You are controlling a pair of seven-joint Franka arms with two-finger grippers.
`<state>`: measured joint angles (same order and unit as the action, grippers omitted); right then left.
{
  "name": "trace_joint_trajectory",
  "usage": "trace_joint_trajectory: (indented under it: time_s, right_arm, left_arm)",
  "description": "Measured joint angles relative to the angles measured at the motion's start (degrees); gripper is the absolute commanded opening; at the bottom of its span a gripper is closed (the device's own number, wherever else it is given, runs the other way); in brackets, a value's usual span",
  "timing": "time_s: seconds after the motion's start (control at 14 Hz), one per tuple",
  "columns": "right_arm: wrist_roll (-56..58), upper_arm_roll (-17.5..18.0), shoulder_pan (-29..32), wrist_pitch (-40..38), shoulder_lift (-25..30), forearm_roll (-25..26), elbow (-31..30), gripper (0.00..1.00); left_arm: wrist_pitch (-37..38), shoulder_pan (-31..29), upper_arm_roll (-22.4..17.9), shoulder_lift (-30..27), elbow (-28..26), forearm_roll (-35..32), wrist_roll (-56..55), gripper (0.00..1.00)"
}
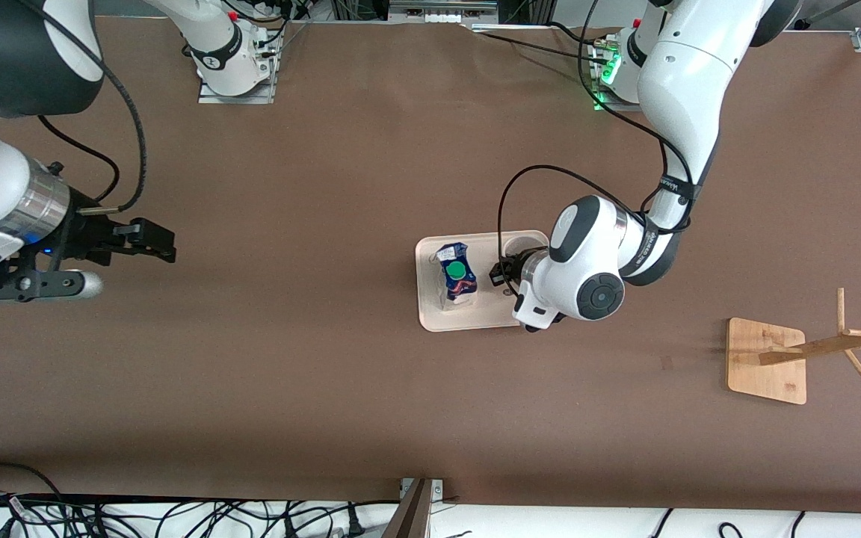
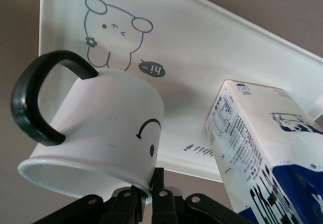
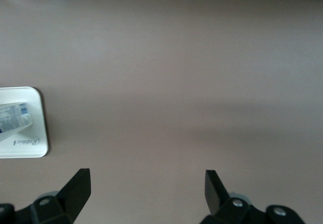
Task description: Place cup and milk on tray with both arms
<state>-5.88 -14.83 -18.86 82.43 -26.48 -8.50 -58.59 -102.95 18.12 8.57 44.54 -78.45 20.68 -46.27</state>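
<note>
The cream tray [image 1: 430, 317] lies mid-table. The milk [image 1: 457, 278] stands upright on it, green cap up. My left gripper [image 1: 504, 273] is over the tray's end toward the left arm and is shut on the rim of the cup [image 1: 526, 240]. In the left wrist view the fingers [image 2: 160, 188] pinch the rim of the cup [image 2: 101, 128], smiley and black handle showing, over the tray [image 2: 202, 47] beside the milk [image 2: 267, 148]. I cannot tell whether the cup touches the tray. My right gripper [image 1: 154, 243] [image 3: 147, 183] is open and empty over bare table toward the right arm's end.
A wooden peg stand on a square base [image 1: 767, 360] sits toward the left arm's end, nearer the front camera than the tray. The right wrist view shows the tray's corner [image 3: 35, 151] and part of the milk [image 3: 12, 118]. Cables run along the table's front edge.
</note>
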Motion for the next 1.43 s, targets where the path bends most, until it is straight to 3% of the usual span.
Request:
trace_joint_trajectory:
  time_s: [0.21, 0.29, 0.36, 0.43, 0.5, 0.57, 0.64, 0.86, 1.0, 1.21, 1.43]
  right_arm:
    - [-0.25, -1.47, 0.94, -0.83, 0.08, 2.09, -1.90, 1.00]
    - [-0.25, 0.83, 2.73, -0.81, 0.55, 5.02, -3.08, 1.00]
    - [-0.74, 6.55, 6.55, -0.31, 1.86, 9.16, -4.96, 1.00]
    - [-1.33, 11.90, 10.42, 1.30, 3.65, 11.65, -7.51, 1.00]
    - [-1.54, 15.85, 13.87, 4.03, 5.81, 12.73, -10.72, 1.00]
    - [-1.54, 17.51, 15.85, 6.08, 7.63, 12.97, -13.31, 1.00]
    - [-1.54, 18.11, 17.01, 7.62, 9.18, 13.20, -15.31, 1.00]
    - [-1.50, 18.39, 19.35, 9.48, 11.49, 13.37, -18.02, 1.00]
    - [-0.38, 18.45, 20.82, 10.00, 11.64, 12.48, -18.83, 1.00]
    - [1.97, 18.65, 21.13, 10.58, 11.72, 12.06, -19.24, 1.00]
    - [2.20, 18.72, 21.24, 9.61, 12.80, 12.06, -19.26, 1.00]
  left_arm:
    - [0.02, 0.04, -0.05, 0.72, 0.06, 0.09, -0.55, 0.00]
    - [0.05, 0.03, -0.18, 0.82, 0.07, 0.09, -0.55, 0.00]
    - [0.08, 0.03, -0.38, 0.91, 0.09, 0.09, -0.55, 0.00]
    - [0.08, 0.02, -0.57, 0.96, 0.10, 0.09, -0.55, 0.12]
    - [0.10, 0.01, -0.73, 0.99, 0.11, 0.09, -0.55, 0.34]
    - [0.12, 0.02, -0.87, 1.00, 0.12, 0.09, -0.56, 0.55]
    - [0.12, 0.02, -1.00, 1.00, 0.15, 0.09, -0.56, 0.64]
    - [0.17, 0.01, -1.28, 1.00, 0.27, 0.09, -0.56, 0.75]
    - [0.26, 0.01, -1.42, 1.01, 0.35, 0.09, -0.56, 1.00]
    - [1.31, 0.00, -1.65, 0.53, 1.61, 0.09, -0.56, 1.00]
    - [3.25, -0.39, -2.98, -4.23, 3.48, -0.57, -0.57, 1.00]
